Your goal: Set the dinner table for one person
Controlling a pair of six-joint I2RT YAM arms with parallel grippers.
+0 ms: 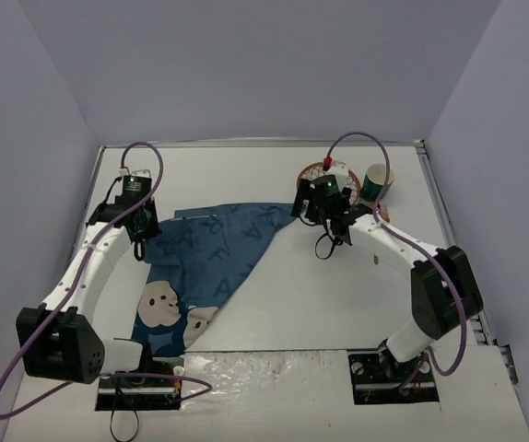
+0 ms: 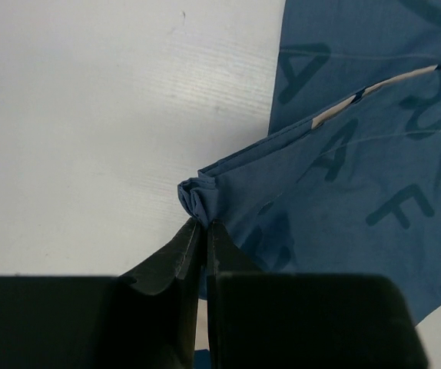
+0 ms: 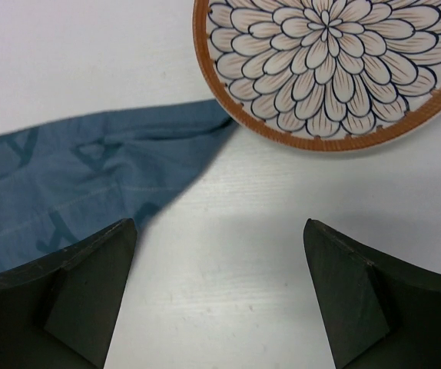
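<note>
The white dinner table (image 1: 338,295) carries a blue placemat (image 1: 218,258) with letters and bear faces, folded over into a rough triangle at left of centre. My left gripper (image 1: 141,239) is shut on a bunched corner of the placemat (image 2: 197,196) at its far left; in the left wrist view the gripper (image 2: 203,224) has its fingers pressed together on the cloth. My right gripper (image 1: 315,210) is open and empty (image 3: 219,227) over bare table, between the placemat's far right tip (image 3: 90,161) and a flower-patterned plate (image 3: 328,61).
The plate (image 1: 312,172) sits at the back right, partly hidden by my right wrist. A green paper cup (image 1: 375,180) stands just right of it. Grey walls enclose the table on three sides. The arm bases (image 1: 140,387) sit at the near edge.
</note>
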